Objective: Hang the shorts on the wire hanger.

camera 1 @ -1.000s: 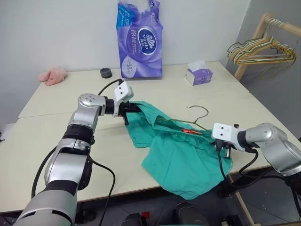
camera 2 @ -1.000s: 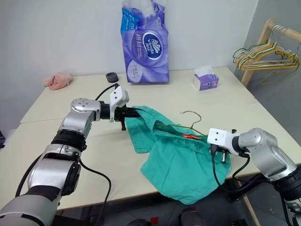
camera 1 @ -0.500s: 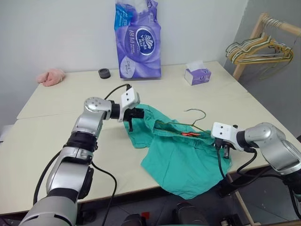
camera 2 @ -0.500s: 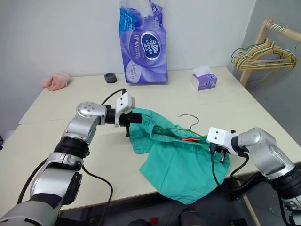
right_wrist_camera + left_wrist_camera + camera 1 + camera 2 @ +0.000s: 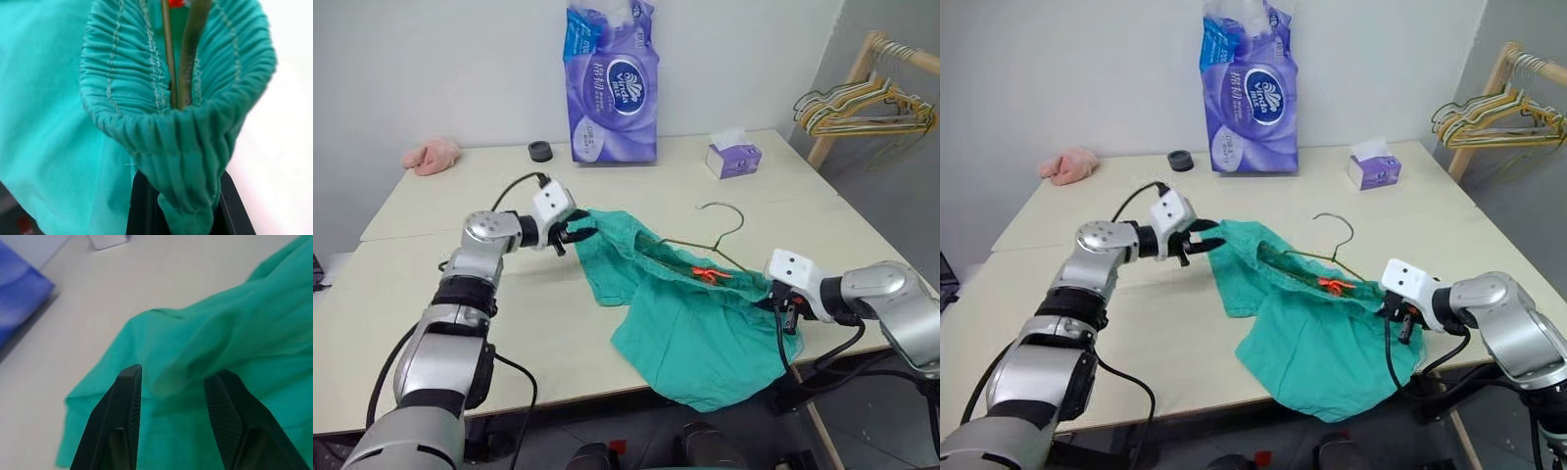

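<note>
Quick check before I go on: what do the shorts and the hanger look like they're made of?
The shorts: soft matte teal cloth, probably a light woven or knit; it folds limply, and the waistband is gathered with rows of stitching, so likely elastic. The hanger: thin bent wire, dull olive-bronze, seemingly metal, perhaps coated; by its bar is a small red-orange bow on the shorts' waistband.

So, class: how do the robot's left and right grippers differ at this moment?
The left gripper is open, its fingers apart over the shorts; the right gripper is shut on the shorts' waistband. The left sits at the shorts' far-left corner; the right at the near-right end, beside the wire hanger. Both have black fingers.
</note>
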